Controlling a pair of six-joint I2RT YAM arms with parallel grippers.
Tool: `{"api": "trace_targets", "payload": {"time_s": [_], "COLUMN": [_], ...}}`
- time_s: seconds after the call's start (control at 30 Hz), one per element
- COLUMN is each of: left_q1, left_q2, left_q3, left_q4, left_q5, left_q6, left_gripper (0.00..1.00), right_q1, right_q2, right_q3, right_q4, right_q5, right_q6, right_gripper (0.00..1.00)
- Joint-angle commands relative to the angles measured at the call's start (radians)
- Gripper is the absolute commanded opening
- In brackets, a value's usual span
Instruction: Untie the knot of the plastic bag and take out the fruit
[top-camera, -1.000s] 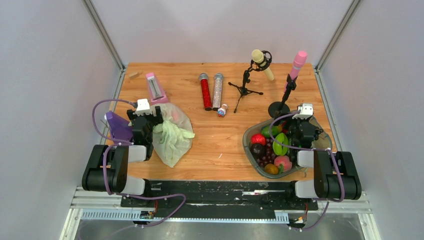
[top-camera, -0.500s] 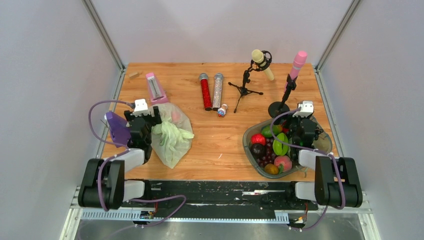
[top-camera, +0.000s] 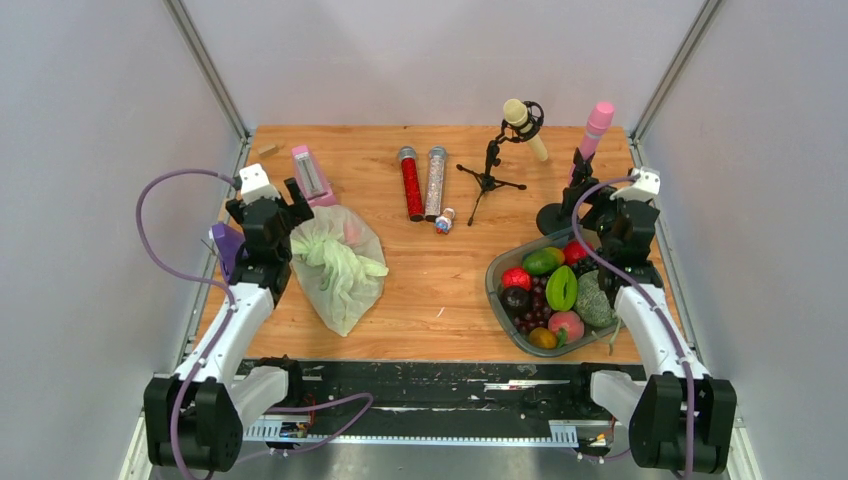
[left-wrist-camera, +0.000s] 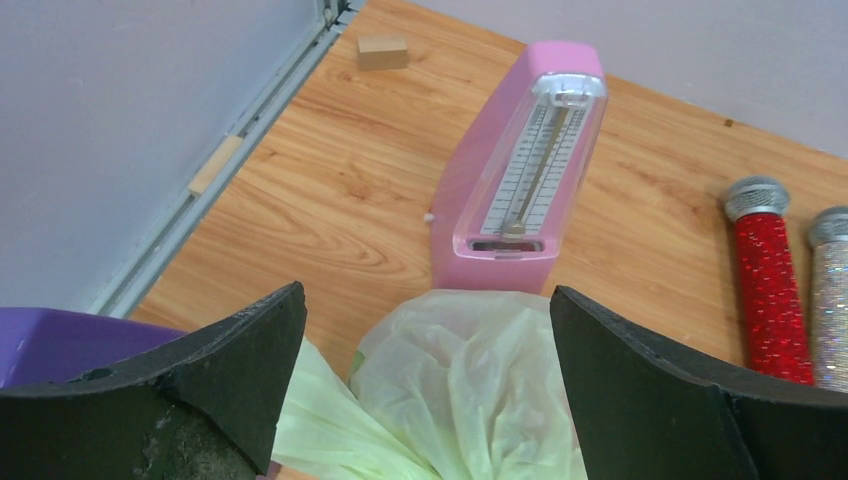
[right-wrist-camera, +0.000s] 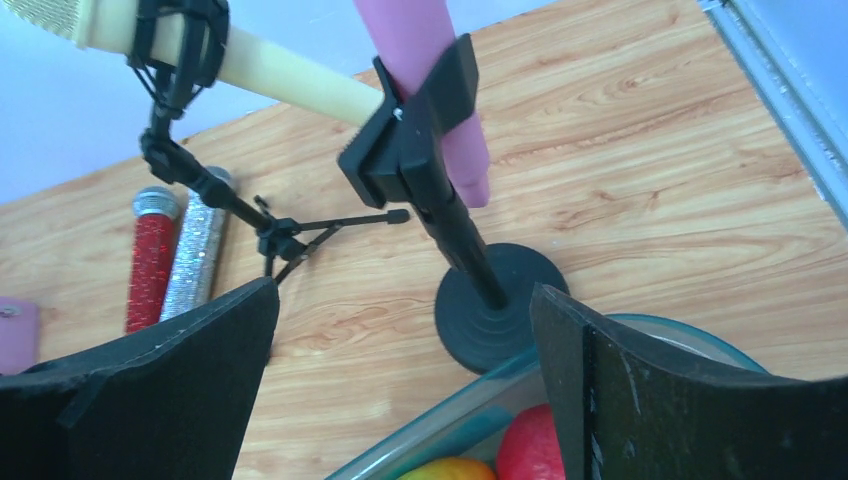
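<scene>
Task barely started, as we judge it. The plastic bag (top-camera: 345, 285) lies on the left half of the counter (top-camera: 450, 290), and its knot (top-camera: 338, 258), a bunched green twist across the top, looks tied. So the untying is left, and so is taking anything out. The fruit (top-camera: 351, 232) we read as inside the bag: a faint reddish patch shows through the film on the far side. A green one we cannot pick out against the green plastic. The left pincer (left-wrist-camera: 425, 295) is spread wide and empty, hanging over the bag's far left edge and touching nothing we can see. A pink metronome (left-wrist-camera: 520, 170) stands just beyond it. The right pincer (right-wrist-camera: 405, 290) is spread wide too, with nothing in it. It sits above the far rim of a clear bowl (top-camera: 493, 285) heaped with mixed produce, facing the round foot of the pink microphone (top-camera: 597, 125) stand. The counter is light wood-grain board. It also carries a red glitter microphone (top-camera: 411, 185) and a silver glitter microphone (top-camera: 435, 182) lying side by side. There is a cream microphone (top-camera: 522, 122) on a small tripod, a wood block (top-camera: 268, 150) near the far left corner and a purple object (top-camera: 228, 250) beside the left arm. Plain pale walls close three sides, metal rails run along the counter edges and up the corners, and a black strip at the near edge carries both arm bases.
</scene>
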Motion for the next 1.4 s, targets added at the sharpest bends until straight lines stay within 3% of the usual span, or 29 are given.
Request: {"api": "trace_targets", "payload": {"time_s": [0.0, 0.2, 0.47, 0.73, 0.93, 1.2, 1.37], "left_q1": [-0.006, -0.002, -0.002, -0.002, -0.002, 0.0, 0.006], "left_q2": [-0.032, -0.013, -0.042, -0.086, -0.118, -0.127, -0.133], "left_q3": [0.14, 0.321, 0.42, 0.351, 0.318, 0.31, 0.31], "left_q4": [-0.344, -0.566, -0.722, -0.761, -0.777, -0.798, -0.8], "left_q5": [0.013, 0.193, 0.25, 0.182, 0.162, 0.16, 0.154], "left_q6": [-0.158, -0.186, -0.151, -0.12, -0.123, -0.123, -0.124], "left_gripper": [1.0, 1.0, 1.0, 1.0, 1.0, 1.0, 1.0], "right_q1": [-0.005, 0.026, 0.583, 0.912, 1.02, 1.08, 1.09], "right_q2": [0.02, 0.022, 0.144, 0.517, 0.726, 0.866, 0.92], "right_q3": [0.112, 0.126, 0.339, 0.605, 0.743, 0.851, 0.896], "right_q4": [-0.265, -0.262, -0.345, -0.313, -0.267, -0.234, -0.231], "right_q5": [-0.056, -0.295, -0.001, 0.041, 0.022, -0.033, -0.056], "right_q6": [0.107, 0.201, 0.199, 0.224, 0.27, 0.303, 0.307], "right_gripper": [1.0, 1.0, 1.0, 0.95, 0.8, 0.85, 0.81]}}
